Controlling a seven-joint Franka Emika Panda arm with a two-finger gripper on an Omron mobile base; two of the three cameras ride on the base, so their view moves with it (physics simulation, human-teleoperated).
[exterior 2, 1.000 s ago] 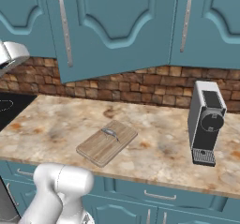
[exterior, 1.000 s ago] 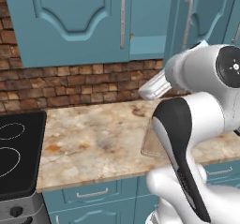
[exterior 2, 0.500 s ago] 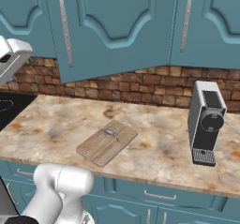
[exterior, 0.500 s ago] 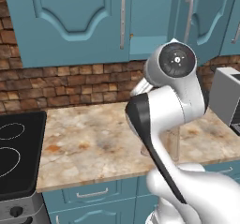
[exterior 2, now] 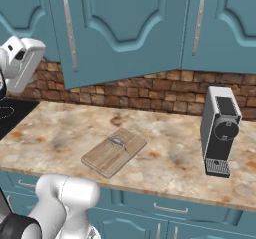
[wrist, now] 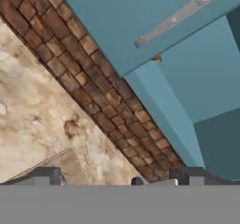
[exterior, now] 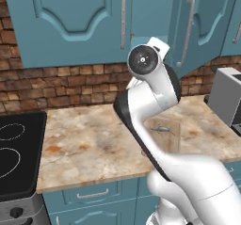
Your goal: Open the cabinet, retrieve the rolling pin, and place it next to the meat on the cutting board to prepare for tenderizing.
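**A:** Since the door [exterior 2: 125, 28] of the cabinet [exterior: 70, 21] hangs only partly swung out, how would you go on?

**B:** Start from the left. The stove [exterior: 14, 153] sits at the far left end of the counter [exterior: 89, 144], well clear of the work. The gripper [wrist: 117, 175] is up by the lower edge of the cabinet with its fingers spread wide, holding nothing. In the hand view the closed left neighbouring door's silver handle [wrist: 187, 12] is above it, and a dark gap into the cabinet opens to the right. I'd swing the door wider before reaching in.

**A:** And the rolling pin?

**B:** I judge it lies inside the cabinet, past that gap, where I cannot make it out. Go in level and take it around the middle, so the peg ends don't tip.

**A:** What's in the way?

**B:** Mostly the door itself. Its near edge and the brick wall [exterior 2: 150, 90] below crowd the hand. Further right, the cutting board [exterior 2: 114, 153] lies flat on the counter with the meat [exterior 2: 117, 142] on its far part, so the near part is free for the pin. The coffee machine [exterior 2: 220, 130] stands at the right, apart from the board.
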